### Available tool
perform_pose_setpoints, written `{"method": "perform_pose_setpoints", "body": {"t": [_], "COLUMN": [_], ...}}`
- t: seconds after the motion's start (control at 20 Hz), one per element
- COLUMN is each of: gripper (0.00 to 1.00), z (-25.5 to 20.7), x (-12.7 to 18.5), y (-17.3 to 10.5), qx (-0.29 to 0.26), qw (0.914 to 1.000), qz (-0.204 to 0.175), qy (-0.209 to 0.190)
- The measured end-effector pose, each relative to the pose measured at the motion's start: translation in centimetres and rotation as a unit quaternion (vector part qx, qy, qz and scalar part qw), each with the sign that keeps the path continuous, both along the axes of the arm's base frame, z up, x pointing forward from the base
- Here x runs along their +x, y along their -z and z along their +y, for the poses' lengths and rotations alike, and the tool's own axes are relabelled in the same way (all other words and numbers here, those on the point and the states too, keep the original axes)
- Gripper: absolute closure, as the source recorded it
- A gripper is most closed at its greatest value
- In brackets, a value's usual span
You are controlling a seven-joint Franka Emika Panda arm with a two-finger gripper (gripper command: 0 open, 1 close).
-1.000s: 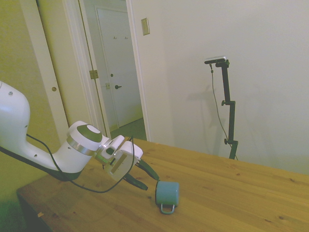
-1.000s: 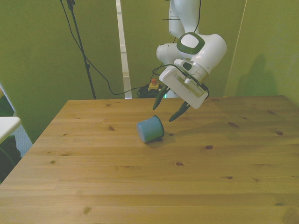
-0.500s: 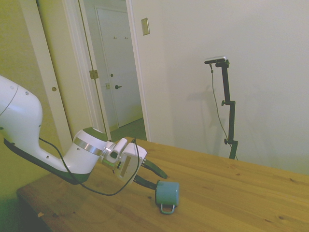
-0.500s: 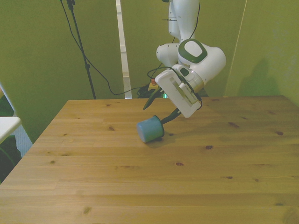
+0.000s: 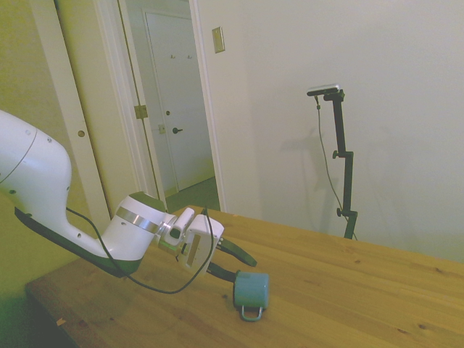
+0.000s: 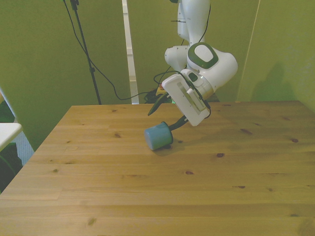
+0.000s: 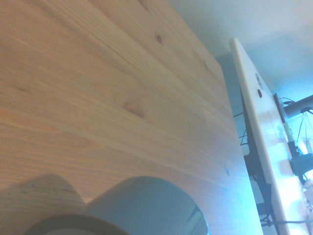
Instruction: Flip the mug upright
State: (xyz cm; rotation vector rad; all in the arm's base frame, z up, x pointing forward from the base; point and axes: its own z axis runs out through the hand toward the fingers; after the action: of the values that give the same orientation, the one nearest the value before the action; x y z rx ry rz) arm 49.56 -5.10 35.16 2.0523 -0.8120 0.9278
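The teal mug lies on its side on the wooden table, its loop handle pointing toward the side camera. In the front view the mug sits left of the table's middle, its closed base turned toward that camera. My gripper is open and tilted down right behind the mug, one dark finger at its open mouth, the other above it, nothing held. The front view shows the gripper just above and behind the mug. Up close, the wrist view shows the mug's curved side, blurred.
The table stretches wide toward the front camera and to the front view's right. A white surface stands off the table at the front view's left. Cables hang behind the far edge.
The gripper has moved in toward the mug, one finger now at the mug's open mouth. The mug has not moved.
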Motion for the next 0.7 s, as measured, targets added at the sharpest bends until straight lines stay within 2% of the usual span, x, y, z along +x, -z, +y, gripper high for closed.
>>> {"method": "perform_pose_setpoints", "body": {"t": [0.7], "gripper": [1.0], "z": [-1.0], "x": [0.0], "y": [1.4], "qx": [0.002], "qw": [0.9999], "qz": [0.007], "qy": [0.012]}}
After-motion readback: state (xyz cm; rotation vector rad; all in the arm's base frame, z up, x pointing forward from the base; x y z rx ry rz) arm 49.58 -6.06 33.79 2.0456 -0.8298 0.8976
